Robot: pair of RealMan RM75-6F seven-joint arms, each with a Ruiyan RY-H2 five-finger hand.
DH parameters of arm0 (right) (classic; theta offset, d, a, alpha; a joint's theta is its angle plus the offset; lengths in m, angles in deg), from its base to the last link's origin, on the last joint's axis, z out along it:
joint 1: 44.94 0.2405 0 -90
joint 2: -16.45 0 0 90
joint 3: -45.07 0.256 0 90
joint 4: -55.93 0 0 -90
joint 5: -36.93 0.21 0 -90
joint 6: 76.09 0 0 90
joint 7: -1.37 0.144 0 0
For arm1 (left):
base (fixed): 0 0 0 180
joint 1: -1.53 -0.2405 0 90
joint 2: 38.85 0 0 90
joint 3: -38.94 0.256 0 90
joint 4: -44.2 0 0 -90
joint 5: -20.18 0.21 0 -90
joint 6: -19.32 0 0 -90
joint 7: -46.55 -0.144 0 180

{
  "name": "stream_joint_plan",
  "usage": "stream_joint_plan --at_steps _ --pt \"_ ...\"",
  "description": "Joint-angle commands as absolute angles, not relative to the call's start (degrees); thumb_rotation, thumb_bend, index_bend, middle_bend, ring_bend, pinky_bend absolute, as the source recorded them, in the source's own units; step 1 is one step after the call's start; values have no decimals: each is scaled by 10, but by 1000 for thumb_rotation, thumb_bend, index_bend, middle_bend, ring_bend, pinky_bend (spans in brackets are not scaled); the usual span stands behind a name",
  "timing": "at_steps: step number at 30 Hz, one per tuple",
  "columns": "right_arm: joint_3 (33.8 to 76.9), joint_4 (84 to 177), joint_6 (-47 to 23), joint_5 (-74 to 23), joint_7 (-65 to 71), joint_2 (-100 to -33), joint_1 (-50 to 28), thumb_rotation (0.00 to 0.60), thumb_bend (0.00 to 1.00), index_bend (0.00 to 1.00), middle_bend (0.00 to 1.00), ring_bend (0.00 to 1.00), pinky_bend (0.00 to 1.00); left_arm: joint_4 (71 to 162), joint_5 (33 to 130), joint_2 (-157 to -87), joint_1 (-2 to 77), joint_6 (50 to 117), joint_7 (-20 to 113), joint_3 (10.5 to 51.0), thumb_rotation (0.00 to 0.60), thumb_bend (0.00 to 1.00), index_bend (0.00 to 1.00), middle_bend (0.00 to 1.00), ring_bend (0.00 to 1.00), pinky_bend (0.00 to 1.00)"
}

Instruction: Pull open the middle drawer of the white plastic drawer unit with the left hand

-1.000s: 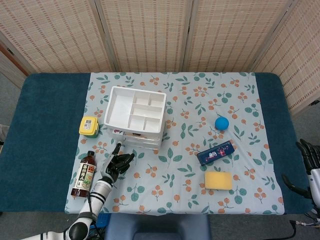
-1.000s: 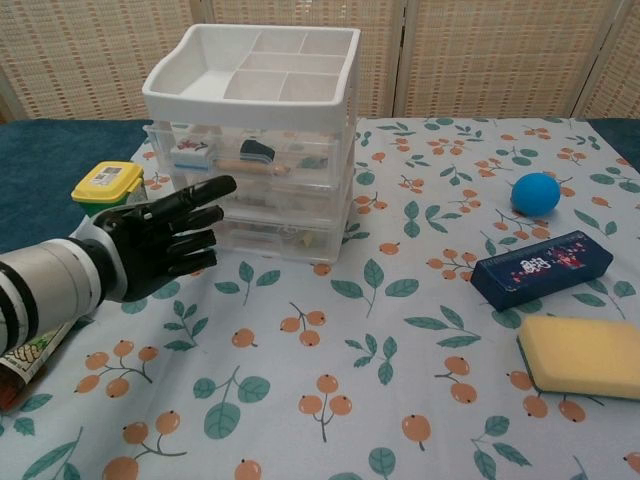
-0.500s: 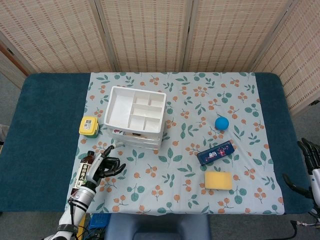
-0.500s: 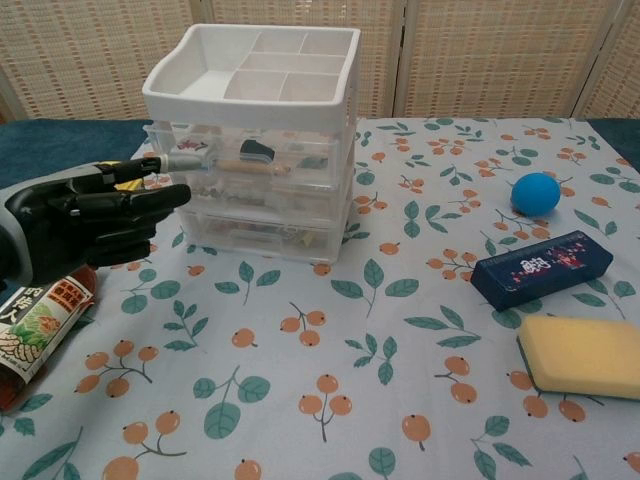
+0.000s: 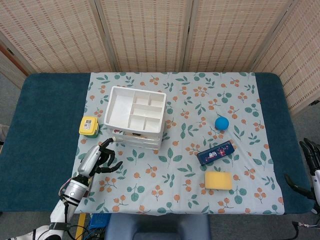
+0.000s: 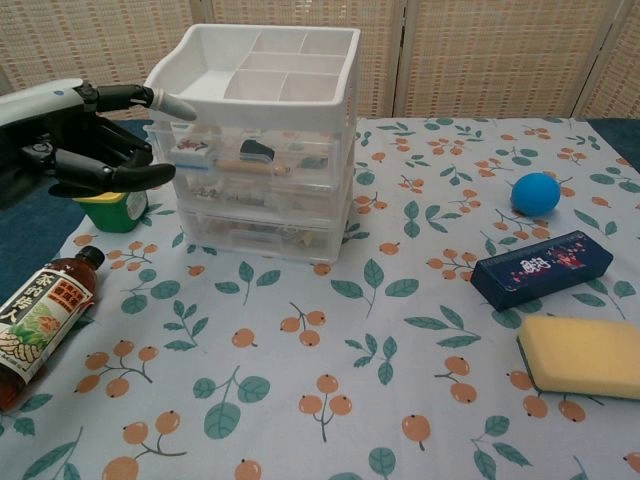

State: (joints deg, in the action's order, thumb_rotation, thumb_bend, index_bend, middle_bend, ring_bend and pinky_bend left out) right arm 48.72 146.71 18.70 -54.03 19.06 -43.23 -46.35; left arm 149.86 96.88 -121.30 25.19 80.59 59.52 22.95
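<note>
The white plastic drawer unit stands on the flowered cloth, left of centre, with an open divided tray on top. In the chest view the top one of its three clear drawers sticks out a little from the frame, and the middle drawer holds small items. My left hand hangs in the air just left of the unit at top-drawer height, holding nothing. Its fingers are spread, and one fingertip reaches the top tray's front left corner. In the head view the left hand lies in front of the unit's left corner. My right hand is beyond the table's right edge, fingers apart.
A brown sauce bottle lies on the cloth below the left hand. A yellow-lidded tub sits left of the unit, partly behind the hand. To the right are a blue ball, a dark blue box and a yellow sponge.
My left hand has risen and swung left, from low over the cloth in front of the unit to beside its upper left corner. The bottle now shows more fully in the chest view.
</note>
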Motion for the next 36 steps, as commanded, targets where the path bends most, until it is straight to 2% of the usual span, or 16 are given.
stream_joint_plan --at_steps 1,16,36 --pt "487 1466 186 -539 192 -433 -464 600 284 0 5 0 0 1473 964 -1226 273 812 551 229 600 278 236 819 960 1000" --pt "486 1461 180 -536 196 -435 -463 600 283 0 5 0 0 1431 895 -1251 313 810 491 219 600 278 222 823 960 1000" --pt "486 1457 177 -530 201 -434 -464 600 284 0 5 0 0 1416 881 -1248 348 814 387 245 600 278 255 831 960 1000"
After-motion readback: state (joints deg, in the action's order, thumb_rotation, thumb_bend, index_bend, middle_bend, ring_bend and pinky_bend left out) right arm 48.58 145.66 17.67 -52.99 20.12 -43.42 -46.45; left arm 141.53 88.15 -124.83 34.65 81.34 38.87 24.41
